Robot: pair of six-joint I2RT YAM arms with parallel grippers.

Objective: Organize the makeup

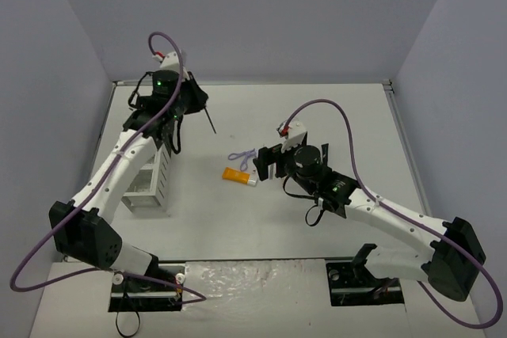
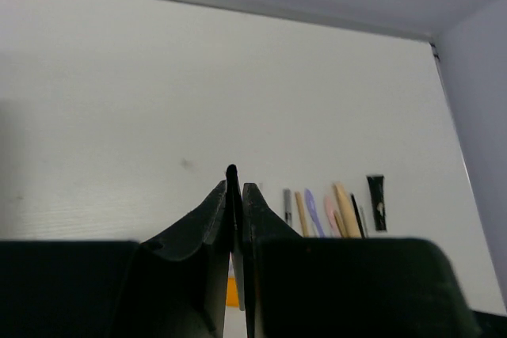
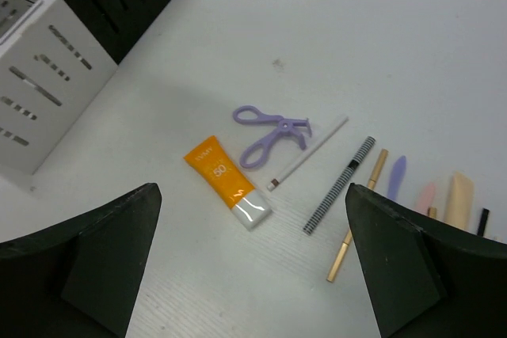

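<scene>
My left gripper [image 1: 192,101] is at the back, to the right of the rack, shut on a thin black pencil [image 1: 210,121]. The pencil's tip [image 2: 231,172] sticks out between the closed fingers. My right gripper [image 3: 252,219] hangs open over the makeup on the table, touching nothing. Below it lie an orange tube with a white cap [image 3: 226,181], a purple looped tool [image 3: 269,131], a white pencil [image 3: 309,152], a striped pencil [image 3: 341,185] and a gold pencil [image 3: 358,215]. In the top view, the tube [image 1: 236,175] and the purple tool [image 1: 241,157] lie just left of the right gripper [image 1: 268,164].
A black-and-white compartment rack [image 1: 150,180] stands at the left under my left arm; it also appears top left in the right wrist view [image 3: 55,61]. More small items lie to the right: a purple one [image 3: 396,177], a pink one [image 3: 426,195] and a tan one [image 3: 461,198].
</scene>
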